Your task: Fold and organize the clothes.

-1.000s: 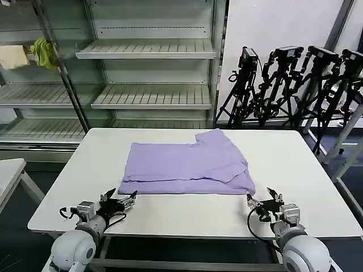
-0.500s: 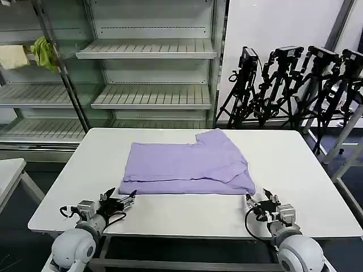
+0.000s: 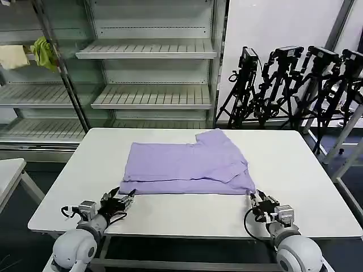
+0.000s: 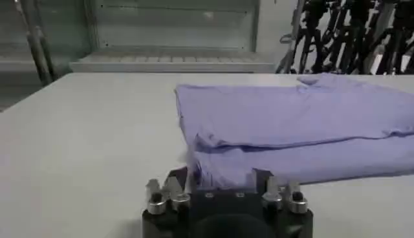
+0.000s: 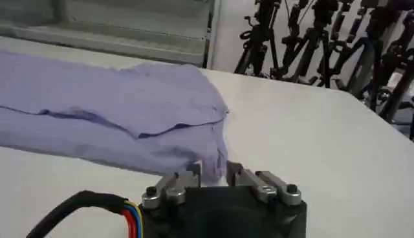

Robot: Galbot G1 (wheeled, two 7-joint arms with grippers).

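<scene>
A lavender T-shirt (image 3: 189,166) lay partly folded, plain side up, mid-table (image 3: 306,164), one layer doubled over, further folds seemingly left, while the left gripper (image 3: 123,200) and right gripper (image 3: 256,200) sat low at its near corners, jaws nearly closed, gripping nothing.

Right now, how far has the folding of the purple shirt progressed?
Done: the lavender T-shirt already lies folded over once on the white table, one layer on another. In hand: the left claw and the right claw, both nearly closed, sit low at its near corners, neither gripping cloth. Left: grasping that near edge and folding further, probably, then tidying the shirt.
</scene>
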